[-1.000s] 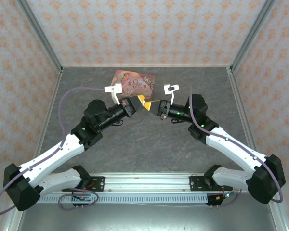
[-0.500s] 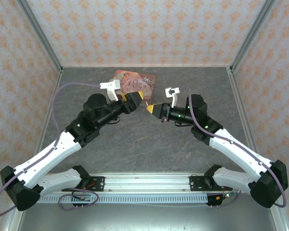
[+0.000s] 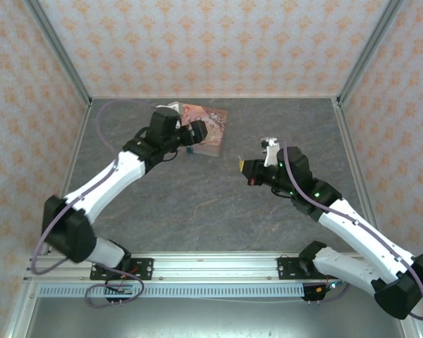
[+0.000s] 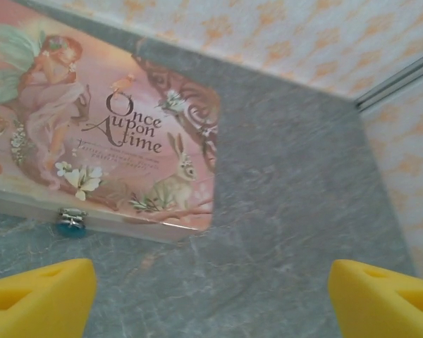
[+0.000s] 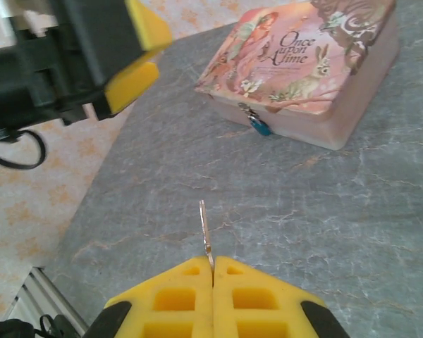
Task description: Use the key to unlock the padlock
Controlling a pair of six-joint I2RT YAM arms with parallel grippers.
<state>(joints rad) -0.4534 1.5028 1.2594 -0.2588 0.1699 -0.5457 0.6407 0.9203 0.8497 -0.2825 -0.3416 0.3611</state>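
The teal padlock [image 4: 72,224] hangs by its silvery shackle from the front clasp of the pink floral tin [image 4: 92,134]. It also shows as a teal speck [image 3: 189,149] and at the tin's front [image 5: 259,125]. My left gripper [image 4: 211,303] is open above the floor just beside the tin, its yellow fingers [image 4: 39,299] wide apart, nothing between them; the padlock lies ahead to its left. My right gripper [image 5: 213,271] is shut on the key [image 5: 206,229], whose thin blade sticks out toward the padlock, well short of it.
The tin [image 3: 208,125] lies at the back centre of the grey stone floor [image 3: 218,204]. My left gripper [image 3: 195,135] is over its left end, my right gripper [image 3: 244,166] to its right. Patterned walls close in three sides.
My left gripper has drawn away from the right one and swung back over the tin's left end. My right gripper has pulled back to the right, still holding the key.
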